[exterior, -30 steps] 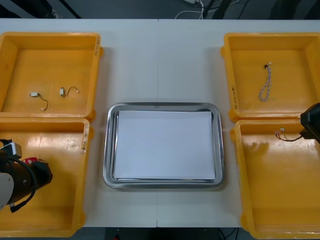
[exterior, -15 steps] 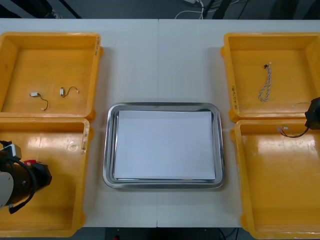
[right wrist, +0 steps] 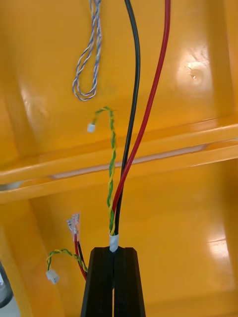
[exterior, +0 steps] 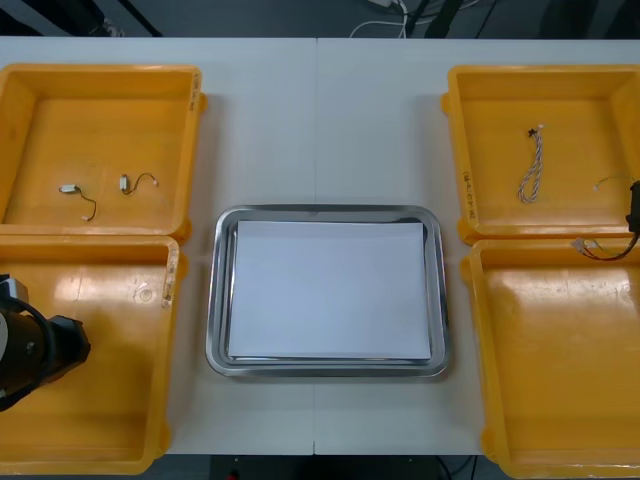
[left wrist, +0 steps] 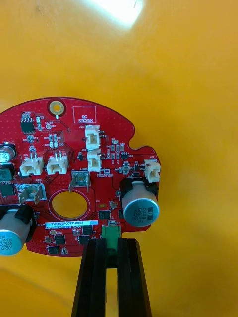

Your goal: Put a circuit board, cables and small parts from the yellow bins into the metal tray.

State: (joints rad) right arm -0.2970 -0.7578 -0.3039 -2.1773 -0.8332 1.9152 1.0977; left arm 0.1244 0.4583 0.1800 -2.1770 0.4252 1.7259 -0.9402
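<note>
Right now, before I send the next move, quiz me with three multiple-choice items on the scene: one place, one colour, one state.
1. The twisted blue and white cable lies in: A the far right bin; B the metal tray; C the far left bin.
2. The twisted cable pinched in the right gripper, over the near right bin, is: A black; B yellow and green; C blue and white.
3. The left gripper, over the near left bin, is: A open; B shut on nothing; C shut on the circuit board.

Answers:
1 A: it lies on that bin's floor.
2 B: the yellow and green cable runs up from the fingertips.
3 C: it clamps the board's green connector.
</note>
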